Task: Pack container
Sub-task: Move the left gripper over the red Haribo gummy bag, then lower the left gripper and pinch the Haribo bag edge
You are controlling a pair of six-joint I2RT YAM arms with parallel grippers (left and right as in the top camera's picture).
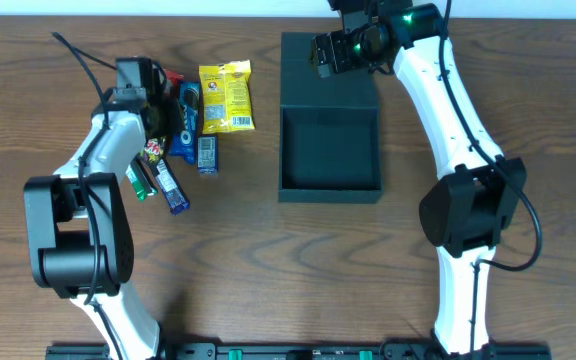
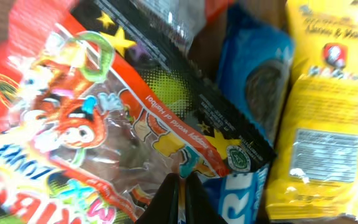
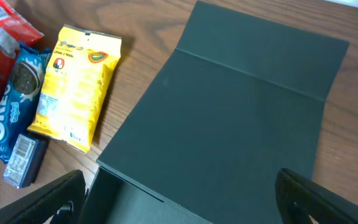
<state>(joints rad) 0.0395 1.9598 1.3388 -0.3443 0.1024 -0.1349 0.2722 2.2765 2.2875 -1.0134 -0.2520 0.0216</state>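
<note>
Our left gripper (image 2: 180,198) pinches a red plastic gummy packet (image 2: 98,124), which we must next lift into the dark square cardboard container (image 1: 328,92); right gripper (image 3: 182,198) spread.

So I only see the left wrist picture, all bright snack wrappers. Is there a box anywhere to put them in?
Observer: Yes, a dark container sits to the right of the snacks in the overhead view.
Visitor: Is it open?
Observer: Its lid flap lies folded back flat, and nothing shows inside.
Visitor: And the other arm?
Observer: The right gripper hangs over that flap, jaws wide open.
</note>
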